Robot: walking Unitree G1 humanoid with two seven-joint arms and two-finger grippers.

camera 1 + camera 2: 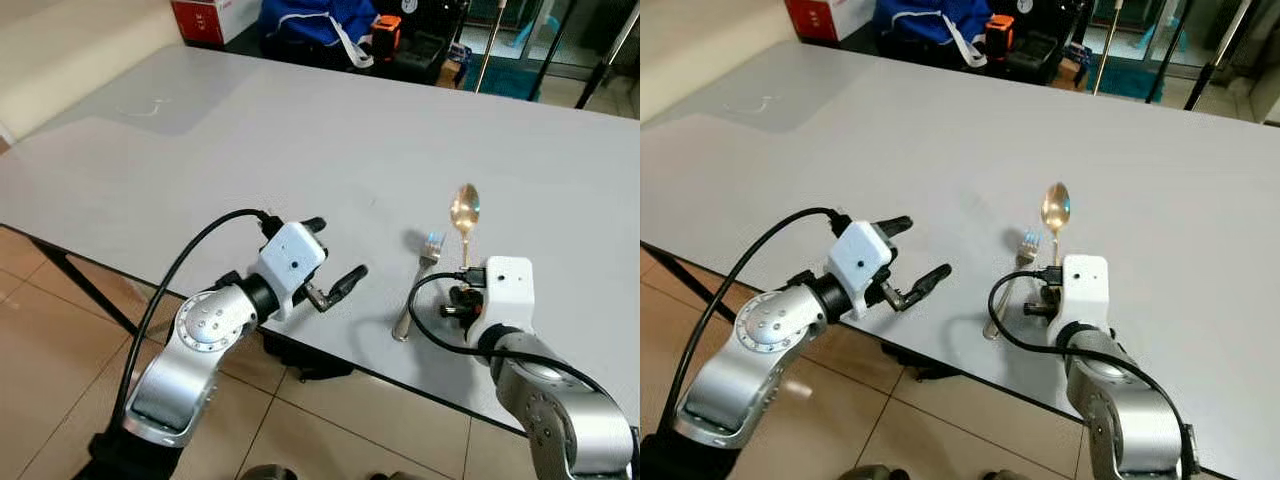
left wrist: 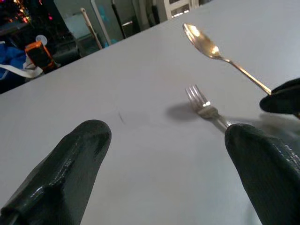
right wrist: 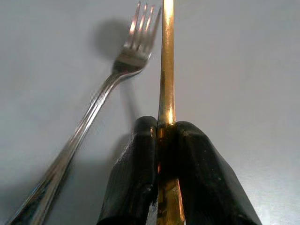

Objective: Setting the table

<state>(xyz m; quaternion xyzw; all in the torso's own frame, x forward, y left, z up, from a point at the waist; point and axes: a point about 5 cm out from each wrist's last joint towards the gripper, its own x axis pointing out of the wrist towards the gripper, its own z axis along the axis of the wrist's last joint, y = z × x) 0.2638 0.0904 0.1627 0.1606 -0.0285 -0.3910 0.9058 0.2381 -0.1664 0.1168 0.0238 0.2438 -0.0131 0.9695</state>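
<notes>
Right gripper clamped on gold spoon handle, above table. Fork flat on table, just left of spoon. Left gripper spread wide, empty, left of fork.

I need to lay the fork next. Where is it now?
The fork lies on the white table near its front edge, just left of the gold spoon pinched by the right end effector.

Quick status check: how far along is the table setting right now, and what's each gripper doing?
Done: the fork lies on the white table near its front edge. In hand: the right gripper is shut on the handle of the gold spoon, just right of the fork, not yet released. The left gripper hovers open and empty over the table. Left: release the spoon; no plate or cup is on the table.
</notes>
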